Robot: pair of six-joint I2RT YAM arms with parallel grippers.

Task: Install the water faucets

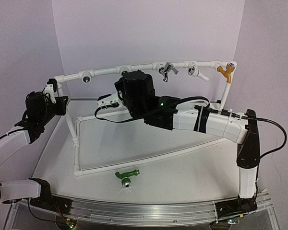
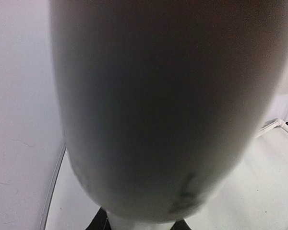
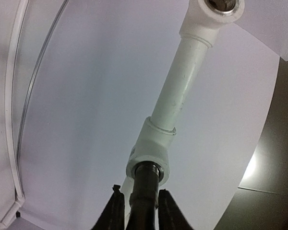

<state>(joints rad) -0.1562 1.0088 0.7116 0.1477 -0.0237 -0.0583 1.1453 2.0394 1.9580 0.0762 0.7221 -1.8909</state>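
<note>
My right gripper [image 3: 140, 192] is closed on the dark faucet [image 3: 145, 184], one finger pressed to each side of its round body. The faucet's end sits in the mouth of a white tee fitting [image 3: 149, 153] on the top rail of the pipe frame [image 1: 105, 72]. From above, my right arm reaches across the frame's interior to the middle of that rail, and my wrist hides the faucet in that view. In my right wrist view, an open socket [image 3: 224, 5] ringed with metal shows in another tee along the same rail. My left gripper [image 1: 52, 91] is at the frame's left rear corner. In my left wrist view a blurred white pipe of the frame [image 2: 153, 110] fills nearly everything. Only slivers of my dark fingers [image 2: 102, 223] show at the bottom, hugging the pipe on both sides, so I read that gripper as clamped on the frame. The green faucet [image 1: 126, 176] lies on its side on the table [image 1: 182, 172], just outside the frame's front rail, apart from both grippers. On the right stretch of the top rail hang a silver tap [image 1: 167, 72], a white tap [image 1: 197, 72] and, at the right corner, an orange tap [image 1: 225, 71].
</note>
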